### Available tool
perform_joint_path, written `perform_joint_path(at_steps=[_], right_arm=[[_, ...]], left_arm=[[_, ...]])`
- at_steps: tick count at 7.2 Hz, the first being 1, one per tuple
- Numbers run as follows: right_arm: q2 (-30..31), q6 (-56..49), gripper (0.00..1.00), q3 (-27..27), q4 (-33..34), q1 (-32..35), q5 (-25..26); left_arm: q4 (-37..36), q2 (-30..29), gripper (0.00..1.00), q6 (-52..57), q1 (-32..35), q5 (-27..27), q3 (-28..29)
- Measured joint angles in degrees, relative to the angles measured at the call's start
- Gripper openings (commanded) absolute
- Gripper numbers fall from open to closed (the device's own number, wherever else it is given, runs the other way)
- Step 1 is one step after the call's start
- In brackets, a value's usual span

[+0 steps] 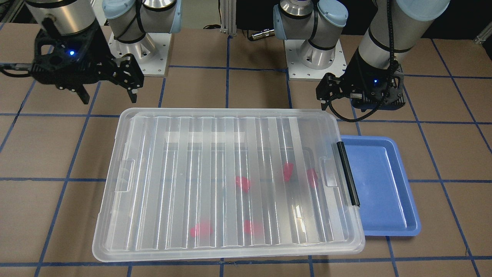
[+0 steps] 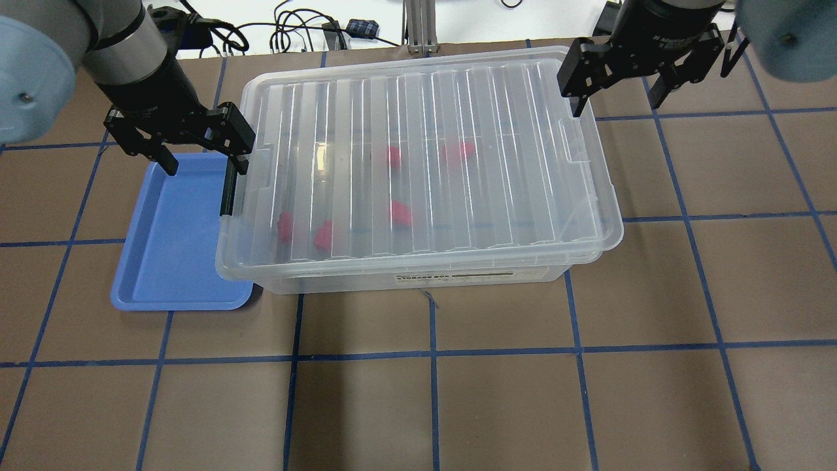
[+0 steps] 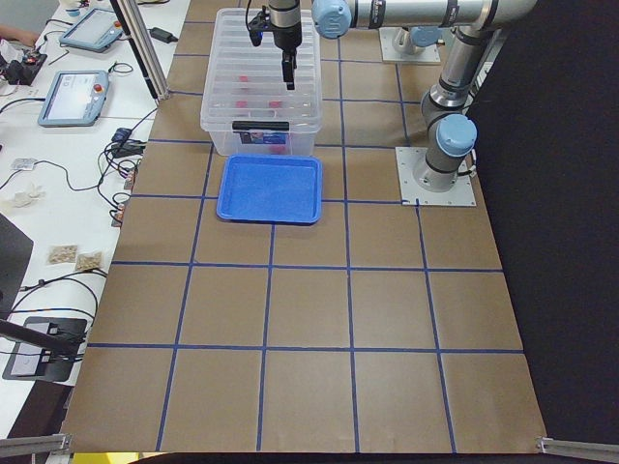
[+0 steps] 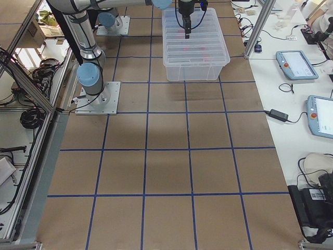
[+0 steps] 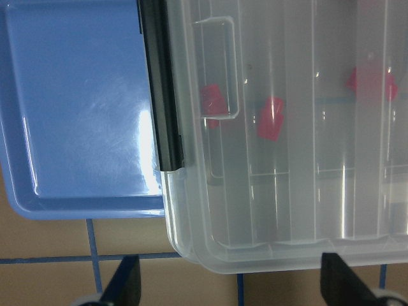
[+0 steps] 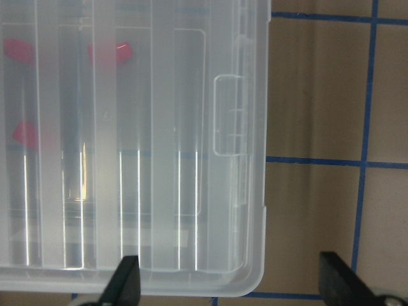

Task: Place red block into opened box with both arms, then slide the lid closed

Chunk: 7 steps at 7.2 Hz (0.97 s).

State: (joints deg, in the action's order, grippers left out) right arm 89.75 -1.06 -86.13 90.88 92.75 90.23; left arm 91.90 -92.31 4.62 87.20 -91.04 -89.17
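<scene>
The ribbed translucent lid (image 2: 497, 124) lies flat over the clear box (image 2: 458, 278) and covers it. Several red blocks (image 2: 392, 156) show blurred through the lid, inside the box. My left gripper (image 2: 204, 163) hovers open at the box's short end by the black latch bar (image 2: 227, 190), nothing between its fingers (image 5: 124, 284). My right gripper (image 2: 614, 104) hangs open above the far right corner of the lid, also holding nothing. In the right wrist view the lid's end recess (image 6: 228, 115) lies ahead of the fingertips (image 6: 338, 280).
An empty blue tray (image 2: 170, 248) lies against the latch end of the box, under my left gripper. Cables and a metal post (image 2: 418, 26) sit beyond the table's far edge. Brown table with blue grid lines (image 2: 431, 392) stretches in front of the box.
</scene>
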Motion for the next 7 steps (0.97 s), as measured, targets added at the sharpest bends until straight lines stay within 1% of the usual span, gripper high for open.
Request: perform_joint_path(at_steps=[1,2,4,7], right_arm=[[2.7,0.6,1.00,-3.2,0.5,0.8,-0.1],[4.4,0.8,1.00,-5.2,1.6,1.0,0.1],[5.3,0.8,1.00,-6.2,2.6,1.1,0.2],[5.3,0.8,1.00,-6.4,2.8,1.1,0.1]], left_arm=[[-0.6,0.2,1.00,0.0,-0.1,0.1,-0.3],[-0.8,0.4,1.00,0.2,-0.1,0.1,-0.5],[-0.9,0.5,1.00,0.6,-0.2,0.1,-0.8],[-0.9,0.5,1.00,0.7,-0.3,0.1,-0.9]])
